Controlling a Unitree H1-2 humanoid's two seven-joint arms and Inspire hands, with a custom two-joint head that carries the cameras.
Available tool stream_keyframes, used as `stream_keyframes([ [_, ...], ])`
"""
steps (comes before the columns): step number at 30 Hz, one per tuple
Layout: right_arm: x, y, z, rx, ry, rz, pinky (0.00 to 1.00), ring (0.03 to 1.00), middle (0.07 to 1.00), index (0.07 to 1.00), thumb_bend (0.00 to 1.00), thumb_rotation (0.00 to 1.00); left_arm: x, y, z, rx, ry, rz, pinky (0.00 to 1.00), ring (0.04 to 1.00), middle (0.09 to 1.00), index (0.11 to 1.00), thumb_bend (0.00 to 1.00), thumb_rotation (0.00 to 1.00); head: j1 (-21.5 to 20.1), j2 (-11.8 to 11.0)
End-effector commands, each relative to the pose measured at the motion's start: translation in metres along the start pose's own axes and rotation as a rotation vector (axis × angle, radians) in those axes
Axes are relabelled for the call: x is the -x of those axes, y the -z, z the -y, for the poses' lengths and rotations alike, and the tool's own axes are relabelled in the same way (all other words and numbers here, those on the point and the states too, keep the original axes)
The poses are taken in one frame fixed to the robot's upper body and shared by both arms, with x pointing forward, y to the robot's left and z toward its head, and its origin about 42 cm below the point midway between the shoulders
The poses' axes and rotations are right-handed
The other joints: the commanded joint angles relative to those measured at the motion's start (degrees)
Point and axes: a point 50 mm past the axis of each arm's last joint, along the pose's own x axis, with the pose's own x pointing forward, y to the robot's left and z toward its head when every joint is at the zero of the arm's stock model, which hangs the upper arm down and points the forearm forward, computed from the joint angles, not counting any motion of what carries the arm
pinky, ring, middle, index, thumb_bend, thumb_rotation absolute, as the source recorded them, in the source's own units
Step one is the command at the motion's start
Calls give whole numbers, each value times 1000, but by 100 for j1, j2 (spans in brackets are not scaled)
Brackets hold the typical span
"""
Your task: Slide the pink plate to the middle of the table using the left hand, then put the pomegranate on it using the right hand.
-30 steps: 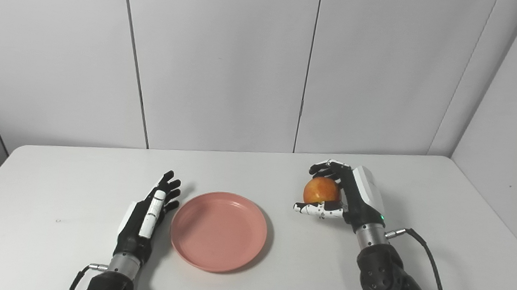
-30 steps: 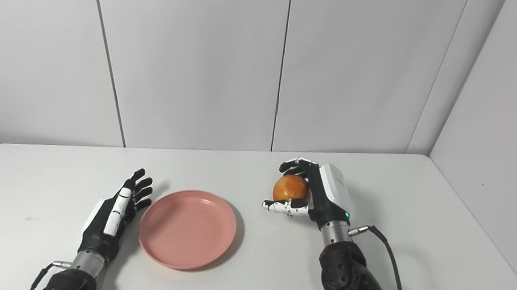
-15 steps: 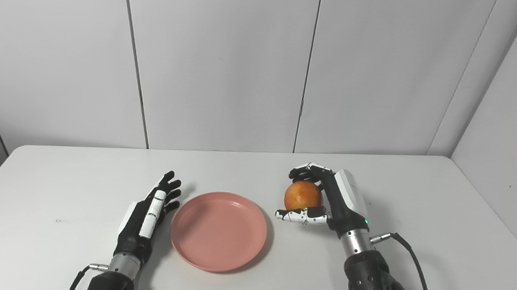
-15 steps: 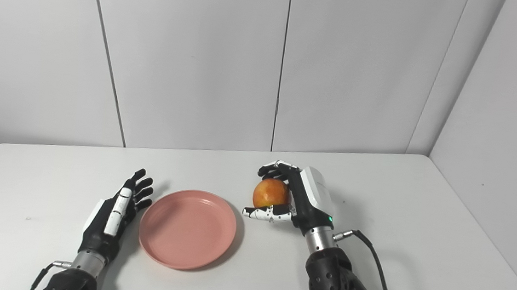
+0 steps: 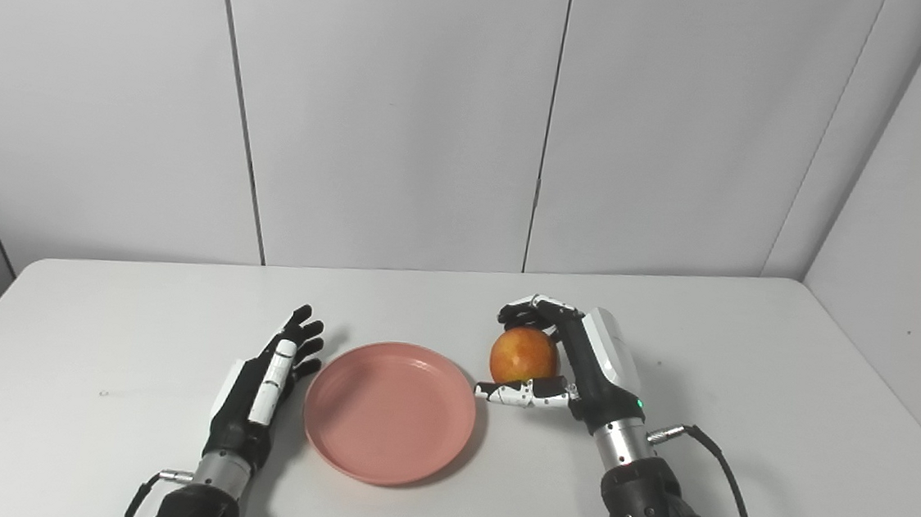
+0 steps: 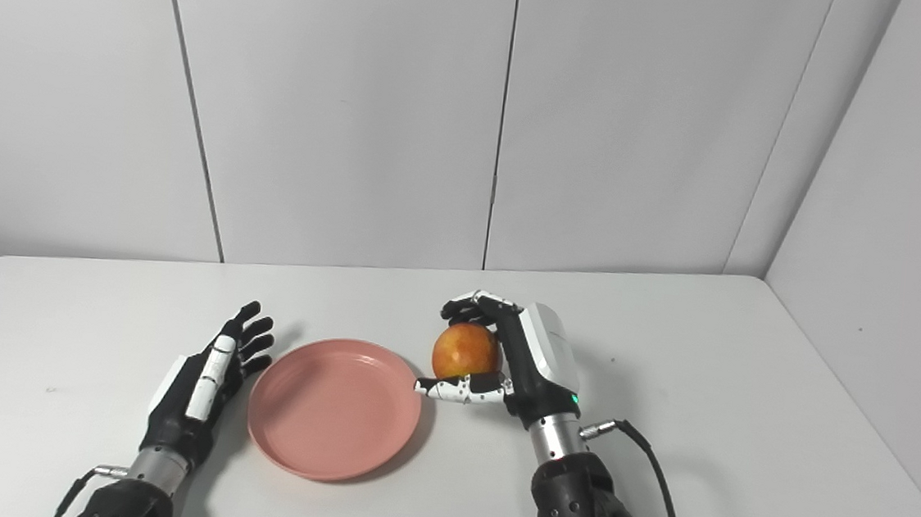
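Pomegranate, round, orange-red with a yellowish patch: held in the right hand, fingers curled over its top and thumb beneath, just beside the right rim of the round pink plastic plate. The thumb tip reaches the plate rim. The plate lies flat near the middle of the white tabletop, closer to its near edge. The left hand rests just left of the plate, holding nothing, fingers extended and apart. Bare tabletop extends toward the far edge and both far corners.
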Motion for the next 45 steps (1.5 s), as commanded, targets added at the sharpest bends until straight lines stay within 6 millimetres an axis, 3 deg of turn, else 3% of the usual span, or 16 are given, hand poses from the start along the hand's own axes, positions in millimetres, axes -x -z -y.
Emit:
stream_keyframes([
  [1, -11, -18, 8, -12, 39, 109, 304, 373, 478, 548, 506, 0, -2, 0, 9, -16, 36, -9, 865, 905, 915, 917, 513, 1000, -17, 5],
  [16, -14, -36, 5, -66, 17, 165, 316, 383, 476, 546, 507, 0, -6, -3, 25, -54, 58, -17, 862, 910, 925, 928, 523, 1000, 218, -51],
  [28, -23, -54, -22, -94, -30, 175, 293, 372, 467, 552, 506, 0, -5, -4, 30, -48, 68, -8, 867, 916, 927, 925, 548, 1000, 292, 0],
  [45, -29, -55, -50, -70, -118, 153, 286, 371, 451, 546, 507, 0, -7, -7, 34, -52, 72, -5, 874, 926, 939, 925, 561, 1000, 353, 45],
])
